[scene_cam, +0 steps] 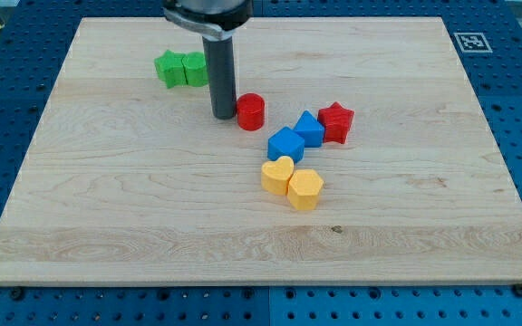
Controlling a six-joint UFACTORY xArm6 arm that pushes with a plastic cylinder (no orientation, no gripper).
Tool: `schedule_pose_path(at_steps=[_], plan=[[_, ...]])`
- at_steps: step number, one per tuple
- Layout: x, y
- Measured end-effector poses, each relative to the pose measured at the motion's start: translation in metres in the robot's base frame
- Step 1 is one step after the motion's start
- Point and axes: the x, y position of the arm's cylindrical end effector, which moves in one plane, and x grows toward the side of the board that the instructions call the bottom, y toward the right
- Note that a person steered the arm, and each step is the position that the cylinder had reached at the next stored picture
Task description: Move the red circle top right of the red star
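The red circle (251, 111) stands near the board's middle, upper part. The red star (336, 121) lies to its right, touching a blue block (310, 128). My tip (223, 116) rests on the board just left of the red circle, touching it or nearly so. The rod rises from the tip toward the view's top.
A second blue block (285, 144) lies below-left of the first. A yellow heart (277, 175) and a yellow block (304, 189) lie below them. Two green blocks (182, 69) sit at upper left, partly behind the rod. A marker tag (472, 41) is at the board's top right corner.
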Motion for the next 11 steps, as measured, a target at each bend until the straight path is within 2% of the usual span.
schedule_pose_path(at_steps=[1, 2, 4, 8, 9, 11], plan=[[0.027, 0.001], [0.021, 0.015], [-0.025, 0.034], [-0.073, 0.085], [-0.066, 0.127], [-0.043, 0.171]])
